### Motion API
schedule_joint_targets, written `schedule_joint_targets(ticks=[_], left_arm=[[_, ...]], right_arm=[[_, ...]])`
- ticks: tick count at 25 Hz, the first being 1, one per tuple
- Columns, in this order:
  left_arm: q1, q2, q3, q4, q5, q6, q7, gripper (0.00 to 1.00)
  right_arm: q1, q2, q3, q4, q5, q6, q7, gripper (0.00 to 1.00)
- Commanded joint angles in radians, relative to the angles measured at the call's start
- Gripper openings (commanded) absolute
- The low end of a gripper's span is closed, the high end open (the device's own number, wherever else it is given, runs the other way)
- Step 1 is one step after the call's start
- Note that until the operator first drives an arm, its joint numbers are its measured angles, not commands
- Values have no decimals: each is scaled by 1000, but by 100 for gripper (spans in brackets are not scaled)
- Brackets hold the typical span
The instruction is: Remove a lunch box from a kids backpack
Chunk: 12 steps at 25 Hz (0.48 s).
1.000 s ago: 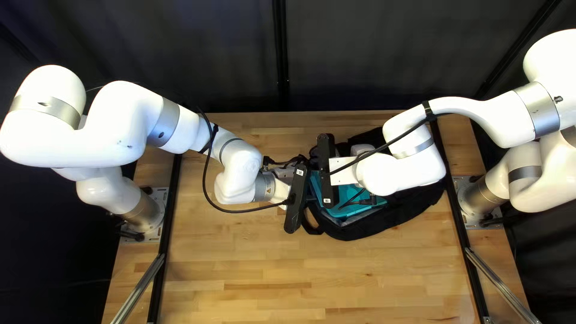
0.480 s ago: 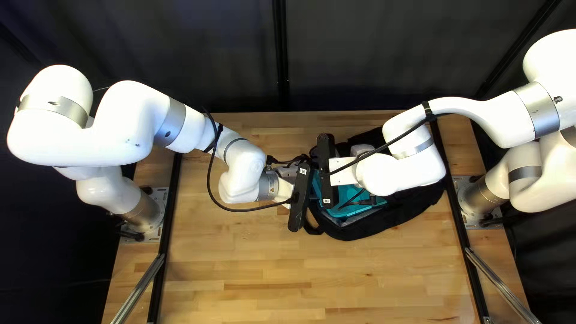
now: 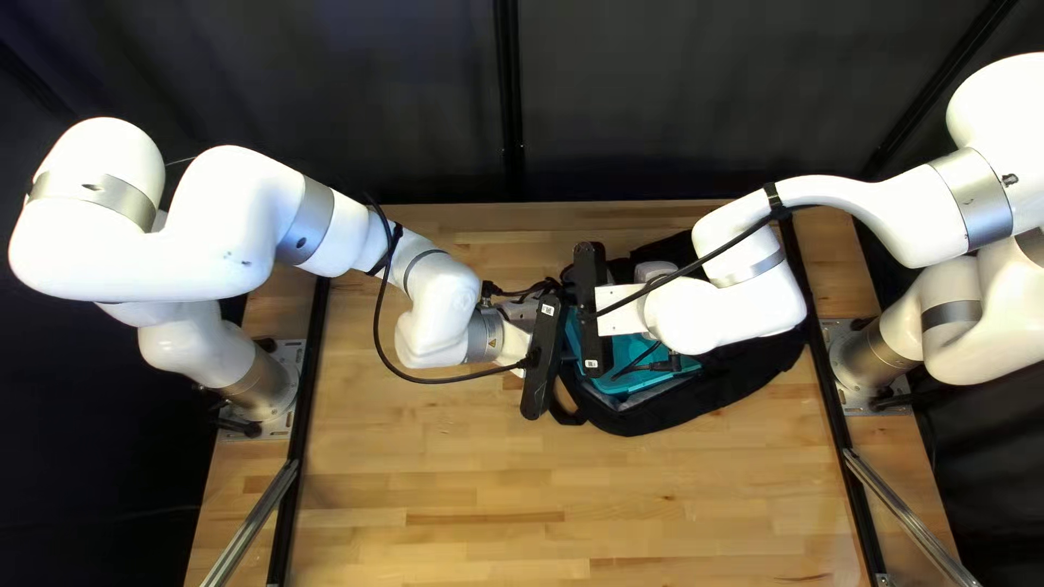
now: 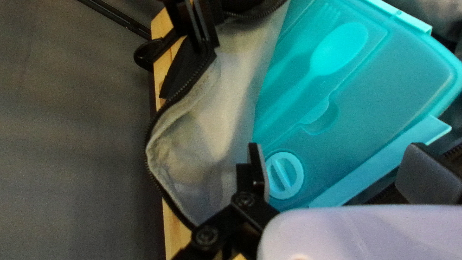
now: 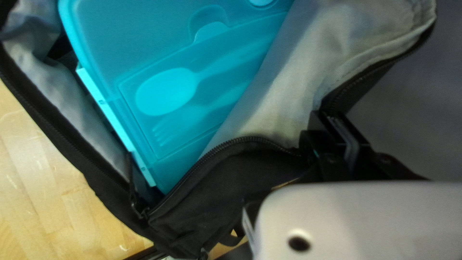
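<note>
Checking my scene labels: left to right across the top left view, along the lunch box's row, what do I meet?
Left arm's silver-and-white base, black metal rail, black oblong bar on the left arm's wrist, teal plastic lunch box, second black metal rail, right arm's silver-and-white base.

Lunch box (image 4: 375, 120) partly hidden

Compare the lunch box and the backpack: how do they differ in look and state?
The lunch box is teal; the backpack is black outside with a pale lining.
The lunch box has a smooth, flat lid, while the backpack is soft, folding cloth.
The lunch box's lid is on; the backpack is unzipped.
Both hold something: the lunch box a spoon, the backpack the lunch box.
</note>
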Motion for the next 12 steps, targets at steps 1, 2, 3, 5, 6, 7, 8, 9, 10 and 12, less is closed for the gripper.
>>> schedule_joint_targets(ticks=[1, 2, 3, 5, 6, 7, 8, 9, 10, 12], left_arm=[[2, 3, 1, 8, 3, -5, 2, 100], [2, 3, 2, 9, 4, -6, 3, 100], [2, 5, 2, 11, 5, -7, 3, 100], [3, 10, 2, 13, 8, -7, 0, 100], [3, 13, 1, 13, 13, -4, -6, 100], [3, 14, 0, 11, 15, -2, -9, 100], [2, 15, -1, 8, 16, 1, -13, 100], [1, 15, -2, 4, 18, 4, -17, 100], [1, 15, -3, -1, 18, 7, -20, 100], [-1, 15, -4, -6, 17, 10, -23, 100]], right_arm=[[-1, 5, -1, 3, -1, -1, 1, 0], [-1, 6, 0, 4, -1, -1, 1, 0], [-1, 7, 0, 5, 0, 0, 1, 0], [-1, 7, 0, 6, 0, 1, 1, 0], [-1, 5, -1, 6, 0, 1, 0, 0], [-1, 4, 0, 5, 0, 2, 0, 0], [0, 4, 0, 5, 0, 2, 1, 0], [0, 4, 0, 6, 0, 3, 0, 0], [-1, 4, 0, 6, 0, 3, 0, 0], [-1, 5, -1, 7, 0, 3, 0, 0]])
